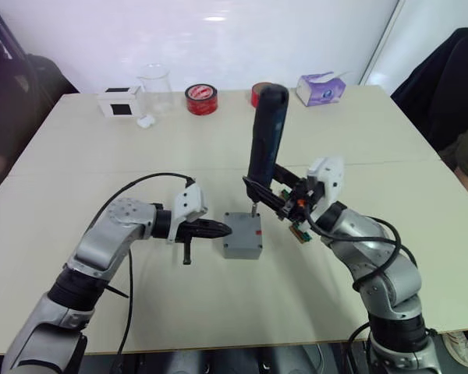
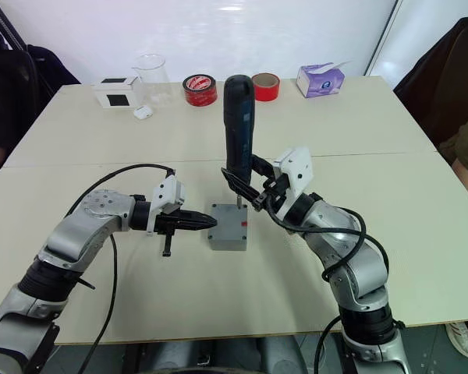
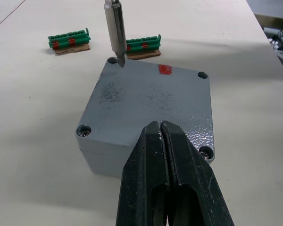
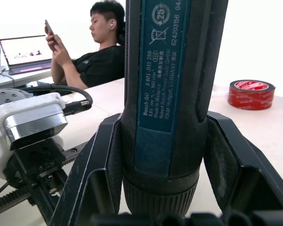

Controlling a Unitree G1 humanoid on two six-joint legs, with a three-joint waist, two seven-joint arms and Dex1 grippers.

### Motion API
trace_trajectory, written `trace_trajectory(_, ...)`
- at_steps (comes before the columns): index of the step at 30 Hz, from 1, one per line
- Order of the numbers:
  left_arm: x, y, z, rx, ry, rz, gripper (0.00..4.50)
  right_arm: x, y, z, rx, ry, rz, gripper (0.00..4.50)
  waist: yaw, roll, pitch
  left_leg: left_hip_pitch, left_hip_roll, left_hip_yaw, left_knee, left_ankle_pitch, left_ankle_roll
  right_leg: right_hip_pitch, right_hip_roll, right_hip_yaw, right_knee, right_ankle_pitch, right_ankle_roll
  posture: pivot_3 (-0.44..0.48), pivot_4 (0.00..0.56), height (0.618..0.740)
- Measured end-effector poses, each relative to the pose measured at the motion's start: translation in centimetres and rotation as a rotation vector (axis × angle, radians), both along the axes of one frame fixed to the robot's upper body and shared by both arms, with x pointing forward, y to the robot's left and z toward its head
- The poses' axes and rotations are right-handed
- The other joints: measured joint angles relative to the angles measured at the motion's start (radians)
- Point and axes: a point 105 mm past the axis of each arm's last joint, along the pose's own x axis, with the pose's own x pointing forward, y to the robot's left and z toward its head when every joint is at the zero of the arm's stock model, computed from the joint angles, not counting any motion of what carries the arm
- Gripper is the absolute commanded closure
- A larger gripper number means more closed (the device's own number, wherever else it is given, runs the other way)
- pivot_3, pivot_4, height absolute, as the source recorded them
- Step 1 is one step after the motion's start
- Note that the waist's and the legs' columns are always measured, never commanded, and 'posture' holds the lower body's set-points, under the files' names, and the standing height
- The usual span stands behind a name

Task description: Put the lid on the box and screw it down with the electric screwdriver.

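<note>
The grey box (image 1: 242,247) stands mid-table with the flat grey lid (image 3: 153,96) sitting on it, a small red mark near one edge. My right gripper (image 2: 248,178) is shut on the black electric screwdriver (image 1: 265,132), holding it upright. The metal bit (image 3: 114,28) points down onto the lid right beside a corner screw hole. My left gripper (image 1: 222,229) is shut and empty, its tip at the lid's left edge; contact cannot be told. Screws show in two other lid corners.
Two green terminal blocks (image 3: 69,40) (image 3: 142,44) lie just right of the box. Along the far edge stand a white box with a black face (image 1: 118,102), a clear beaker (image 1: 154,84), two red tape rolls (image 1: 201,99), and a tissue pack (image 1: 321,88). A seated person (image 4: 99,52) holds a phone.
</note>
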Motion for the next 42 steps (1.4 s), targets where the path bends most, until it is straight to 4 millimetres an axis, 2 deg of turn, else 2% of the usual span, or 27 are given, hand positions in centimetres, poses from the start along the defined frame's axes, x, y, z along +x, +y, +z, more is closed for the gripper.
trace_trajectory(15,-0.1,-0.4,-0.1,-0.006,0.002,0.000,4.50,0.7,-0.7,-0.9,-0.022,-0.009,-0.043,2.67,0.000,0.000,0.000,0.001,0.000,0.000,0.000,0.000,0.000,0.001,0.000,0.000,0.000,0.000,0.000,0.000,0.150,0.740)
trace_trajectory(29,0.1,-0.5,-0.2,-0.004,-0.006,0.010,4.50,0.4,-0.3,-1.1,-0.032,-0.007,-0.026,2.67,0.000,0.000,0.000,0.002,0.000,0.000,0.000,0.000,0.000,0.003,0.000,0.000,0.000,0.000,0.000,0.000,0.150,0.740)
trace_trajectory(42,0.8,-0.9,-0.4,0.013,-0.049,0.026,4.50,0.1,0.0,-1.6,-0.073,0.016,-0.016,2.67,-0.001,-0.002,-0.003,0.010,0.000,0.000,-0.001,0.000,0.000,0.010,0.001,0.000,0.000,0.000,0.000,0.000,0.150,0.740)
